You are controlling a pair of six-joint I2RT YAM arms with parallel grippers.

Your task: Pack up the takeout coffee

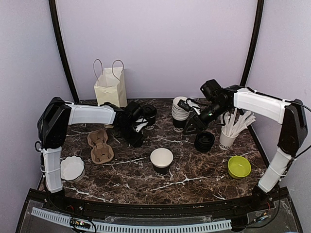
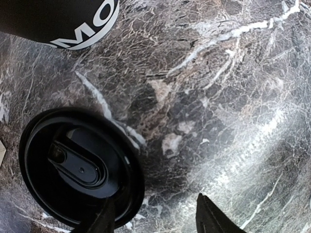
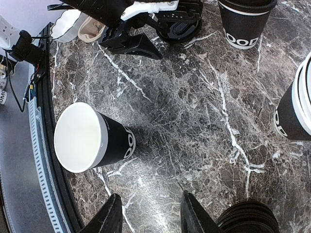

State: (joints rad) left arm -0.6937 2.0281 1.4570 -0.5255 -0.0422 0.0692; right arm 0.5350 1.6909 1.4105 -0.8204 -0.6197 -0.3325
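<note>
cup (image 2: 48, 19): cropped by top edge | lid stack (image 3: 249, 219): cropped at bottom edge

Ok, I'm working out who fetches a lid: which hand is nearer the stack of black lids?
Right. The right hand hovers just beside the stack of black lids. The left hand is far off to the stack's left, by a lidded cup.

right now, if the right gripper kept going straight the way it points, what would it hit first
Most likely the bare table top, beside the open cup; nothing stands between the right gripper and the marble. Depth is unclear, so it might graze the cup.
</note>
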